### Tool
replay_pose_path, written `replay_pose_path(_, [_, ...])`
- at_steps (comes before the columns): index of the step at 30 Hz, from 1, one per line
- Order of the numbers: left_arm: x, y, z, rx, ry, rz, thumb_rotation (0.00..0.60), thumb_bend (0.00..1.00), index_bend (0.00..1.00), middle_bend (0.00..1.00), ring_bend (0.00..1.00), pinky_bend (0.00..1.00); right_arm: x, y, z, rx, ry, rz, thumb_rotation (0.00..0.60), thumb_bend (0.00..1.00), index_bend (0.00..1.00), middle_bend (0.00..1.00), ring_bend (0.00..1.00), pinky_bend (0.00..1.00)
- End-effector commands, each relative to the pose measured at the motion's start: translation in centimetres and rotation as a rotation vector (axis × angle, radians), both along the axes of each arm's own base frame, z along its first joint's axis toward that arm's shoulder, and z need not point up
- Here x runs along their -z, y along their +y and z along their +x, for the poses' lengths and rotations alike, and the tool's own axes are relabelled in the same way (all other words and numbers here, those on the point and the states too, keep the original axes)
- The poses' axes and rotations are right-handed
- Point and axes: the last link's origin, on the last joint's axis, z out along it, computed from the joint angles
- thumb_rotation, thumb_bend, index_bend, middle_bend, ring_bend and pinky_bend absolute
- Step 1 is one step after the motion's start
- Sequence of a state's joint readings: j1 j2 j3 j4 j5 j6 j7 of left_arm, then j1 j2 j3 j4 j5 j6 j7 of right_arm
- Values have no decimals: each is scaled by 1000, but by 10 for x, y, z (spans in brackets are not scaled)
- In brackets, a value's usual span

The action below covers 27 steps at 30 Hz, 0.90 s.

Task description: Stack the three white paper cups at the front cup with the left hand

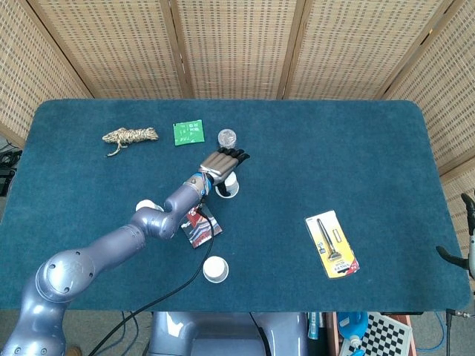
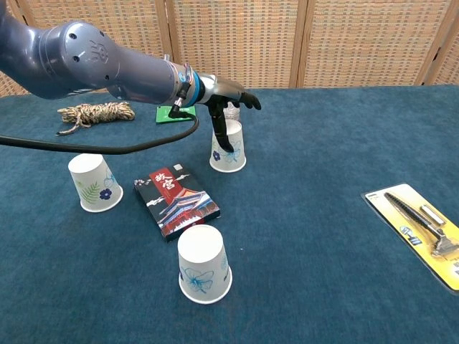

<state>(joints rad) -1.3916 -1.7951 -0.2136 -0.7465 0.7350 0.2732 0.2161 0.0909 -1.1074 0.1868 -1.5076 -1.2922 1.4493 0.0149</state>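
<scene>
Three white paper cups stand upside down on the blue table. The front cup (image 1: 215, 268) (image 2: 204, 264) is nearest me. The left cup (image 1: 146, 206) (image 2: 93, 183) is partly hidden by my forearm in the head view. Over the back cup (image 1: 228, 188) (image 2: 229, 150) my left hand (image 1: 223, 162) (image 2: 222, 100) reaches flat, fingers stretched out and holding nothing. In the chest view its thumb hangs down in front of that cup's side. My right hand (image 1: 466, 245) shows only as a sliver at the right edge, fingers apart and empty.
A card box (image 1: 197, 222) (image 2: 177, 201) lies between the cups. At the back are a rope bundle (image 1: 130, 136) (image 2: 93, 113), a green card (image 1: 188, 131) (image 2: 174, 112) and a small clear jar (image 1: 226, 137). A packaged razor (image 1: 332, 243) (image 2: 419, 229) lies to the right.
</scene>
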Motion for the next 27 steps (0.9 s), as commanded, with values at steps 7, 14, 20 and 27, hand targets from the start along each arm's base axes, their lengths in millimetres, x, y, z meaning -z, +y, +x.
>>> replay_pose_path(7, [10, 2, -1, 18, 14, 59, 600, 215, 364, 442, 343, 383, -2, 1, -1, 1, -4, -13, 600, 0, 0, 0, 0, 0])
replay_pose_path(14, [9, 2, -1, 16, -2, 79, 600, 215, 436, 494, 385, 394, -3, 0, -2, 4, -7, -13, 600, 0, 0, 0, 0, 0])
replay_pose_path(20, [2, 2, 4, 19, -33, 89, 600, 215, 436, 494, 385, 394, -3, 0, -2, 5, -11, -12, 600, 0, 0, 0, 0, 0])
replay_pose_path(27, [-39, -1, 24, 102, -103, 111, 600, 215, 436, 494, 384, 389, -1, -1, -3, 11, -7, -1, 600, 0, 0, 0, 0, 0])
